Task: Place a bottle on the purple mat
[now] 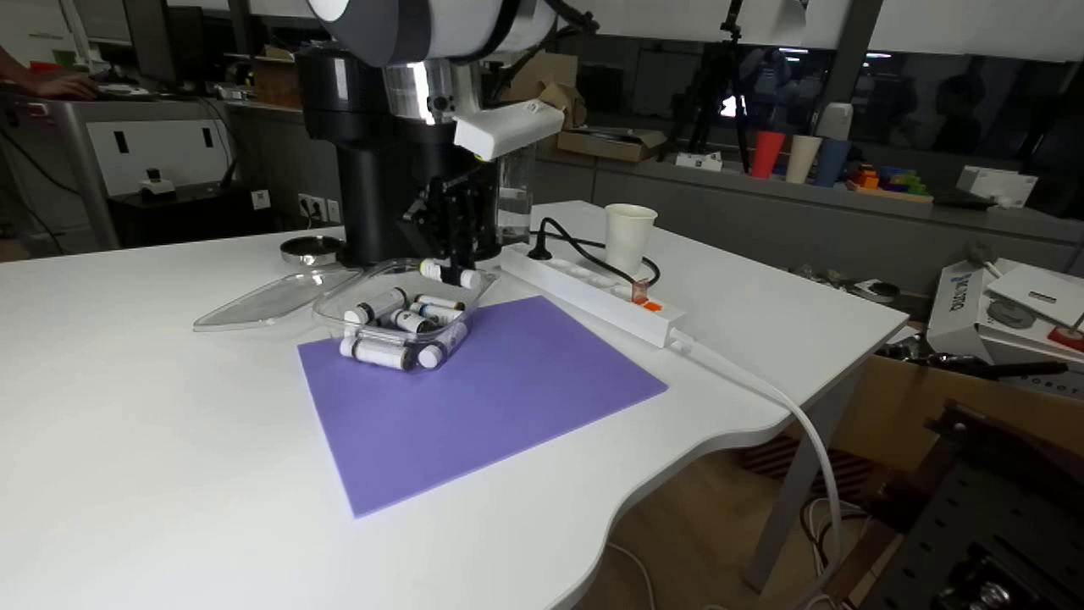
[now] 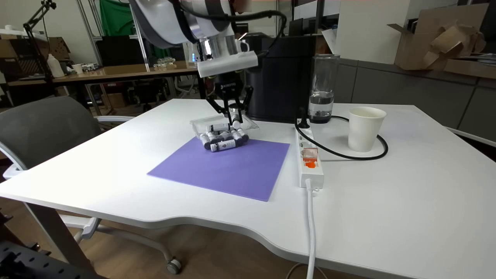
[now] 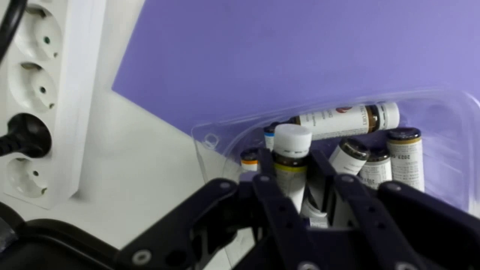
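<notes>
My pincer (image 2: 235, 121) is clamped on the bottle (image 3: 291, 170), which hangs over the clear tray (image 3: 448, 116), above the other bottles (image 3: 339, 122) lying in there. Wrist view is my best read on the grip: bottle sandwiched between the fingers (image 3: 321, 165), white cap past the tips, yellow band below it. In an exterior view the bottle (image 1: 433, 270) leans nearly horizontal, cap end to the right.

Tray overlaps the edge of the purple mat (image 2: 228, 170); wrist view shows purple through much of its base, white bench (image 1: 169, 407) under the left part. Label print shows there; in both exterior views it's too small for me. Also from the wrist: blue band on one bottle, orange on another, both partly hidden.

In an exterior view I get a clear lid (image 1: 275, 298) on the bench left of the tray, and a shiny round dish (image 1: 312, 248) beyond it. In an exterior view a grey chair (image 2: 50, 128) shows up at left.

Power strip (image 1: 593, 298) sits right of the mat in both exterior views, left of it in the wrist view, where the black plug (image 3: 32, 137) shows larger. White cup (image 2: 364, 131) stands upright right of the strip.
</notes>
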`<state>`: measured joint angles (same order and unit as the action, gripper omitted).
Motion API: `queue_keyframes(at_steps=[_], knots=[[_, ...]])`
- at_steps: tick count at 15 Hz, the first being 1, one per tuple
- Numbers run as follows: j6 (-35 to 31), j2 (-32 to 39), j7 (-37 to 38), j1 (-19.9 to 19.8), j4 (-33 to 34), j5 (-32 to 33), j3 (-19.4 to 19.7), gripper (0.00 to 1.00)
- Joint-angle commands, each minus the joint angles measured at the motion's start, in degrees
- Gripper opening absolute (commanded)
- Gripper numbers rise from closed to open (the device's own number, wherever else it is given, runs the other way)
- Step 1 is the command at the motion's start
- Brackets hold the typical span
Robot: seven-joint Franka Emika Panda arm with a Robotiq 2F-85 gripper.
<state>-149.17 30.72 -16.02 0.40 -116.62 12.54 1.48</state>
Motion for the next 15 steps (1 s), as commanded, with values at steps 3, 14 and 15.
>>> queue_keyframes(at_steps=[3,14,15], knots=[[3.39,-10.73,10.28,3.34,-9.24,3.80,3.53,0.07],[1.43,-11.40,17.00,0.96,-16.93,4.95,4.82,0.07],[-0.03,-10.62,16.74,0.63,-17.14,4.70,4.80,0.07]])
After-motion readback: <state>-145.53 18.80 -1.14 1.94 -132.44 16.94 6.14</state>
